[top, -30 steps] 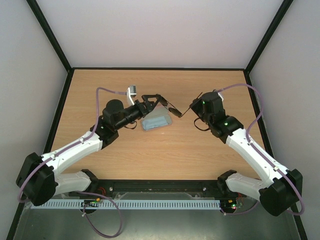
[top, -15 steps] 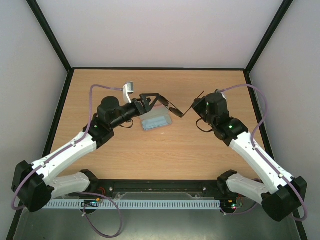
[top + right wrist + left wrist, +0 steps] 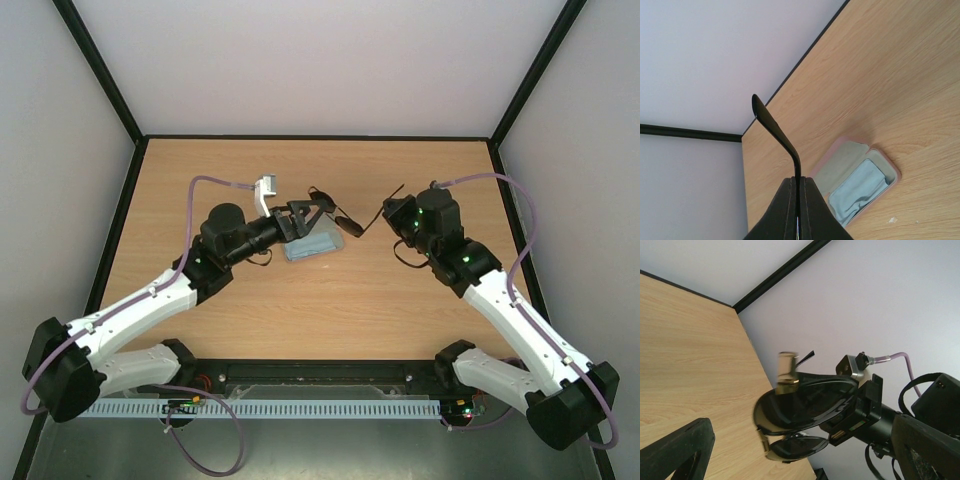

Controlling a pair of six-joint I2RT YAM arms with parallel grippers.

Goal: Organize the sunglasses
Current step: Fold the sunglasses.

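A: Where are the sunglasses (image 3: 345, 222) right now?

B: Off the desk (image 3: 200, 170), in the air over its middle and a little toward the far edge. They hang just beyond the open pink case (image 3: 840, 165), which has the blue cloth (image 3: 860, 192) lying in it. The right gripper (image 3: 796, 187) is clenched on one thin temple arm (image 3: 775, 127), toward its ear end. Nothing else carries them.

A: And the left gripper (image 3: 303, 215)?

B: Released, jaws wide, just beside the lenses (image 3: 805, 405) and touching nothing as far as I can tell.

A: What worries you?

B: That pinch is slim and far from the lenses, so I'd expect the frame to swing or slip out if the arm jerks. If the left jaws close on a lens instead of the frame, they may smear it or bend the wire. The free temple arm could also snag a finger and twist the hinge
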